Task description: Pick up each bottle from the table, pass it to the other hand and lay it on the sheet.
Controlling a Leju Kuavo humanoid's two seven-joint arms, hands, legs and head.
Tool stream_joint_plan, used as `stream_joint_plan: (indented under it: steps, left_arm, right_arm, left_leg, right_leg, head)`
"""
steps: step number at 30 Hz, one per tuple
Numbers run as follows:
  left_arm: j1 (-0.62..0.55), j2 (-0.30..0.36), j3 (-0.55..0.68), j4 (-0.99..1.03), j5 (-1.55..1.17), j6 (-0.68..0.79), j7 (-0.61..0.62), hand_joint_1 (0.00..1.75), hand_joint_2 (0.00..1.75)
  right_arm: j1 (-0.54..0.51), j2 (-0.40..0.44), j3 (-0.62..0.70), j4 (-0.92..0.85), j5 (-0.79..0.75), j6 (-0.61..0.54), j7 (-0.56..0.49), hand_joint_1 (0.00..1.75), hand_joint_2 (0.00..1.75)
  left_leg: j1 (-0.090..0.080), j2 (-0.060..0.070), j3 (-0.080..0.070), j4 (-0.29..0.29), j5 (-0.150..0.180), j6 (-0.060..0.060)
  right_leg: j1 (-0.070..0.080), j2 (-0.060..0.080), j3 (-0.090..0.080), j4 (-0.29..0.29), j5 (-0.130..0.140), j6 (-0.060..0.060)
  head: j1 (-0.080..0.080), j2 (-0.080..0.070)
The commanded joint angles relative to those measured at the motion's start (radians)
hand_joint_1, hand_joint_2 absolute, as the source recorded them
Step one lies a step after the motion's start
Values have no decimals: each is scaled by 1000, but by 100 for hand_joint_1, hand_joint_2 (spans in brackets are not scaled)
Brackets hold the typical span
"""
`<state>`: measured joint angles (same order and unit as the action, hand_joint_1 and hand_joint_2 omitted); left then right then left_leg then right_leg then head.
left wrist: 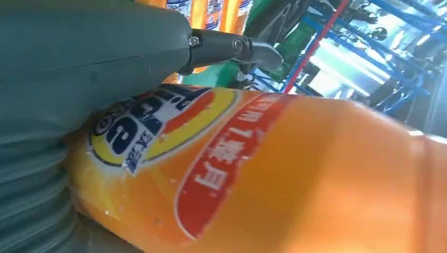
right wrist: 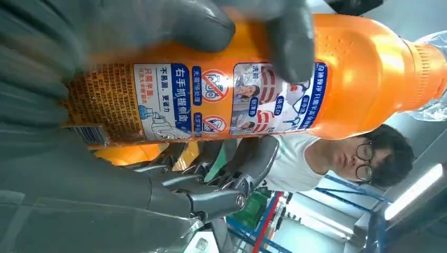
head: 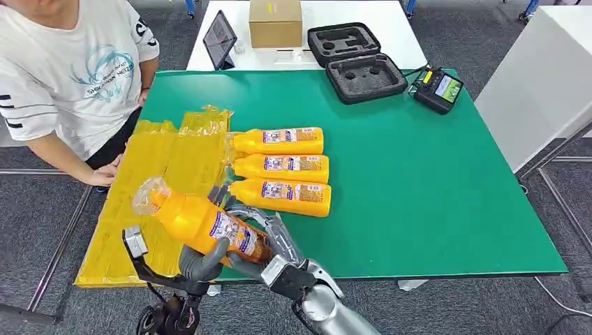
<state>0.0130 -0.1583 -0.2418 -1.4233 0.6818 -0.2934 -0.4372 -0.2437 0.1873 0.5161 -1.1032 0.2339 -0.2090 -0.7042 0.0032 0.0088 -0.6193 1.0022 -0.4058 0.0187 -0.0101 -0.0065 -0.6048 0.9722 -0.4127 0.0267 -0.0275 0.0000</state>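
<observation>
Both hands meet at the near edge of the green counter (head: 433,202), the right wrapped around an orange bottle (head: 206,222), the left open against it. The left hand (head: 199,264) touches it from below with its grey thumb over the label; the right hand (head: 269,241) clasps the base end, its dark fingers (head: 253,215) hooked over the top. The bottle is off the counter, tilted, its cap end with a clear plastic wrap pointing away toward the yellow sheet (head: 157,181). In the right wrist view the bottle (right wrist: 253,89) runs across the frame with the right hand (right wrist: 132,105) closed round its labelled body. In the left wrist view the bottle (left wrist: 274,174) lies tight against the left hand (left wrist: 79,68). Three more bottles (head: 283,167) lie side by side on the counter, caps on the sheet's edge. A person (head: 63,70) stands at the far left, one hand on the sheet. Beyond sit a cardboard box (head: 276,22), a tablet (head: 219,38), an open foam case (head: 356,61) and a black device (head: 438,88)
</observation>
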Motion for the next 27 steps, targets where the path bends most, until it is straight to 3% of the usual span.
stream_joint_plan:
  steps: [1, 2, 3, 19, 20, 21, 24, 25, 27]
  left_arm:
    - [-94, 14, -85, 88, -96, 63, -13, 0, 175]
    - [-98, 10, -88, 91, -105, 70, -7, 99, 175]
    - [-102, 12, -89, 90, -133, 90, -10, 169, 175]
    - [-121, -7, -38, 72, -155, 150, -40, 175, 175]
    - [-123, -6, -35, 72, -152, 151, -39, 175, 175]
    - [-127, -7, -34, 77, -148, 150, -37, 175, 175]
    - [-157, -17, -20, 100, -136, 164, -34, 175, 175]
    - [-161, -20, -9, 104, -148, 190, -41, 175, 175]
    - [-164, -17, 12, 103, -209, 266, -76, 175, 175]
  right_arm:
    - [-29, 31, 14, 108, 30, 18, 6, 175, 175]
    - [-27, 33, 9, 103, 30, 19, 6, 175, 175]
    - [-24, 35, 0, 96, 33, 24, 6, 175, 175]
    - [-43, 29, 7, 108, 81, 42, 27, 175, 175]
    - [-47, 25, 16, 115, 97, 45, 38, 129, 175]
    - [-49, 22, 22, 119, 115, 40, 45, 0, 175]
    - [-53, 30, 9, 114, 126, 17, 54, 0, 175]
    - [-48, 31, 1, 96, 125, 6, 55, 0, 0]
    - [-26, 26, -9, 23, 152, -63, 44, 0, 0]
  left_leg:
    - [1, -3, 5, -1, -2, -1]
    - [1, -2, 4, -1, -1, -1]
    - [1, -4, 5, -1, -2, -1]
    - [1, -3, 4, 0, -2, -1]
    - [0, -2, 2, 0, -1, -1]
    - [1, -3, 4, 0, -2, -1]
    - [1, -2, 2, 0, -1, -1]
    - [1, -3, 3, 0, -1, -1]
    - [1, -3, 3, 0, -1, -1]
  right_leg:
    - [1, -2, 6, -1, -2, -1]
    - [1, -1, 4, -1, -2, -1]
    - [1, -3, 6, -1, -3, -1]
    - [1, -2, 5, 0, -2, -1]
    - [0, -1, 3, 0, -1, -1]
    - [1, -2, 5, -1, -2, -1]
    - [0, -2, 3, 0, -1, -1]
    - [1, -2, 4, 0, -2, -1]
    - [1, -2, 4, 0, -2, -1]
  head:
    - [0, 0]
    - [0, 0]
    - [0, 0]
    - [0, 0]
    - [0, 0]
    - [0, 0]
    - [0, 0]
    - [0, 0]
    - [0, 0]
